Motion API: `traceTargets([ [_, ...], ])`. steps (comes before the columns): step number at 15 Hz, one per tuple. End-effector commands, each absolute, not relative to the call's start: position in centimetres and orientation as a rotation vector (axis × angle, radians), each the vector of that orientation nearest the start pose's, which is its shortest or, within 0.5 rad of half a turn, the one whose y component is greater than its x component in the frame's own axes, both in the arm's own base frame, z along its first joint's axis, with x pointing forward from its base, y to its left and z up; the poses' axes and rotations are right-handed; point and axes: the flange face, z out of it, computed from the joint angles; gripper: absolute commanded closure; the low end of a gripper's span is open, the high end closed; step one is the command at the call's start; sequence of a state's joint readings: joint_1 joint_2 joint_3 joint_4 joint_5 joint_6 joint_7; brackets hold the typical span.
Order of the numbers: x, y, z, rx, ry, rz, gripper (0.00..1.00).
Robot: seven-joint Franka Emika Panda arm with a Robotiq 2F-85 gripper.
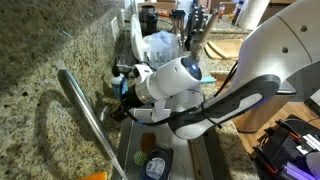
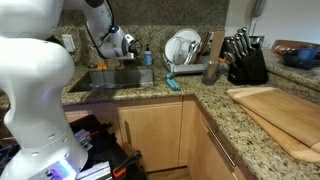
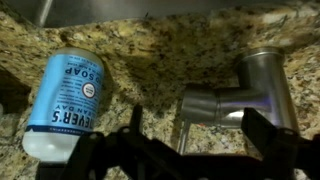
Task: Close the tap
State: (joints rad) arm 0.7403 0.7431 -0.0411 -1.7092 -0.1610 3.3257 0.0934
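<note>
A kitchen corner with a speckled granite tabletop (image 2: 200,97) runs along the wall over pale wood cabinets. To the far side stand a black knife block (image 2: 245,62) and a big wooden cutting board (image 2: 278,112). A dish rack (image 2: 185,52) with white plates upright in it sits just beside the sink (image 2: 100,82). In the basin a few small things lie (image 1: 155,163), too blurred to name. A small teal object (image 2: 172,84) rests on the tabletop near the rack. The white arm reaches over the sink toward the back wall, and its bulk hides much of the tap's base in one exterior view. The tap (image 1: 85,112) rises from behind the sink, its long silver spout slanting across the foreground in an exterior view. In the wrist view the tap's brushed metal body (image 3: 262,85) stands on the granite with its short lever (image 3: 205,106) sticking out sideways. A soap bottle (image 3: 68,100) with a blue label sits well apart from it. The hand (image 3: 200,160) hangs close in front of the lever. Its dark fingers (image 3: 130,150) are spread wide, one on either side of the lever's line, with nothing between them. I cannot see them touching the metal.
</note>
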Motion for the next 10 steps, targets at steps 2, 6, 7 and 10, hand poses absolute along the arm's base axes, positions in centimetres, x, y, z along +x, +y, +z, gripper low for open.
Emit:
traceTargets([
  [2, 53.8, 47.8, 26.7, -2.458, -0.987, -1.159, 0.00],
  [6, 56.1, 45.2, 29.5, -2.500, -0.884, -1.287, 0.00],
  [7, 56.5, 44.8, 29.8, -2.493, -0.858, -1.314, 0.00],
  [10, 56.8, 44.9, 29.4, -2.496, -0.880, -1.307, 0.00],
])
